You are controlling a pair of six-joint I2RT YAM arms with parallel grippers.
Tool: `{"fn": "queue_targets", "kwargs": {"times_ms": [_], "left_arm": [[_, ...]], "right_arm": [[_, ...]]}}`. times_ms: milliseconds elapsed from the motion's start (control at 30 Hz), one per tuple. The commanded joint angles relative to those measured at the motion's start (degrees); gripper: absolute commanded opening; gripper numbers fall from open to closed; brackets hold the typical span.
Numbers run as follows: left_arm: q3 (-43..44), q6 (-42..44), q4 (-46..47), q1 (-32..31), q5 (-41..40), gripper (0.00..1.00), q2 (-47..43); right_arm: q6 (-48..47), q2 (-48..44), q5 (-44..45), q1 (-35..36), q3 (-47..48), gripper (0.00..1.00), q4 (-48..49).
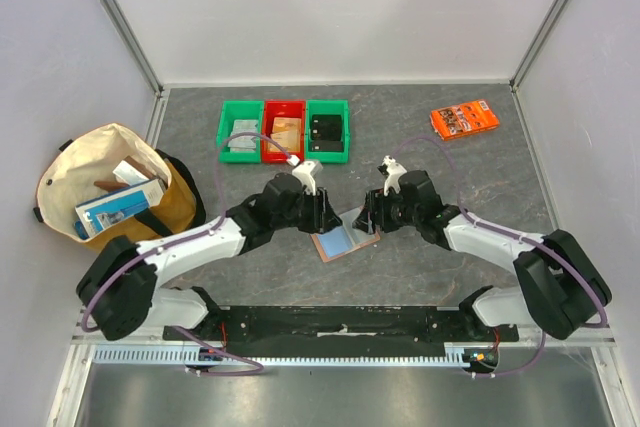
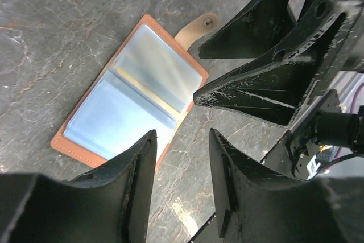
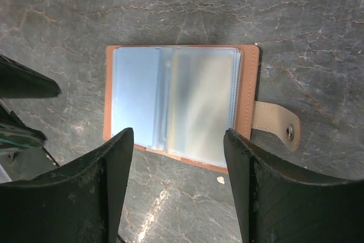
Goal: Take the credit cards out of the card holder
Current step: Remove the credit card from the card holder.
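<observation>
The card holder lies open and flat on the table between my two grippers, brown leather with a tab. Its clear sleeves look light blue and whitish, and I cannot tell whether a card is inside them. My left gripper hovers open just off the holder's edge, with bare table between its fingers. My right gripper stands open over the holder's near long edge, holding nothing. Other items lie in the bins: grey ones, tan ones and black ones.
A green bin, a red bin and a second green bin stand in a row at the back. An orange printed packet lies at the back right. A cloth bag with items sits at the left edge.
</observation>
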Motion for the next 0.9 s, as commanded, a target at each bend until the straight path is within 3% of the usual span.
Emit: {"fn": "queue_targets", "kwargs": {"times_ms": [0,300,867], "left_arm": [[0.7,-1.4,5.2,-1.4,-1.8,0.47,5.1],[-0.1,-0.3,2.0,-2.5,-3.6,0.23,11.2],[-0.7,-0.2,-3.3,-2.8,-3.2,0.11,15.6]], "right_arm": [[-1.3,1.9,2.6,0.6,3.1,0.68,-0.6],[-2.7,5.5,3.4,1.0,3.8,0.59,-1.9],[-3.0,7.3,1.7,1.3,3.3,0.51,-2.0]]}}
